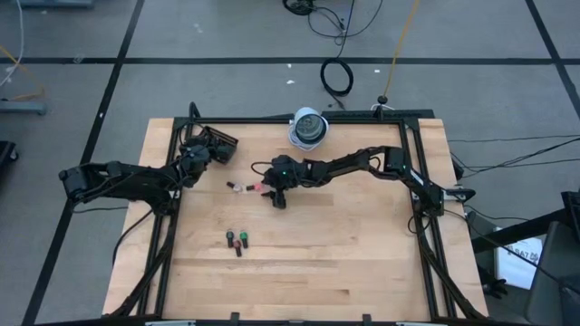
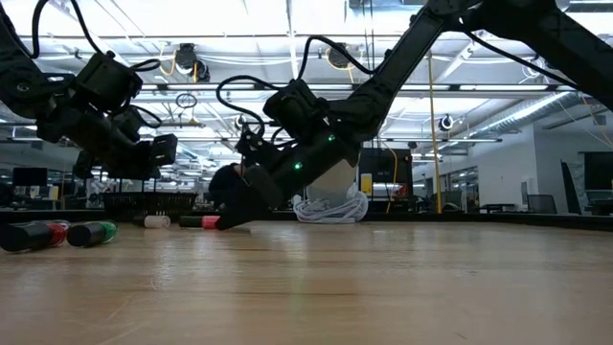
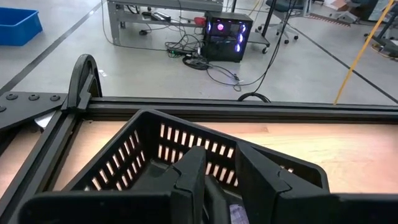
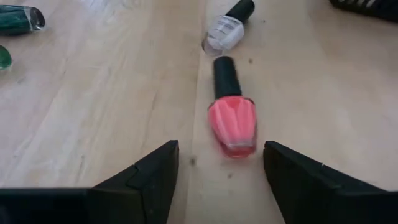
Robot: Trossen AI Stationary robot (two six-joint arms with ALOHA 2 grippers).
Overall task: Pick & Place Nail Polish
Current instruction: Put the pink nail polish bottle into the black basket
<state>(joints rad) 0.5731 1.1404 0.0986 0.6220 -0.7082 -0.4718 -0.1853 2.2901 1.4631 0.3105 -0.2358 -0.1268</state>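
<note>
A pink nail polish bottle with a dark cap lies on its side on the table, and a clear-white bottle lies just beyond it. My right gripper is open and low over the table, its fingers on either side of the pink bottle's base without touching it; it also shows in the high view. Two green bottles lie farther off, toward the table's near side. My left gripper is over the black slotted basket, partly open and empty. My left gripper holds nothing between its two fingers; a small pale-bodied thing lies inside the basket. Only a sliver shows between the fingers, so I cannot tell which part of it I see. It is not lifted.
The basket stands at the table's far left. A white round object sits at the far edge. In the low view a red bottle and a green bottle lie side by side. Bare wood lies to the right and near side.
</note>
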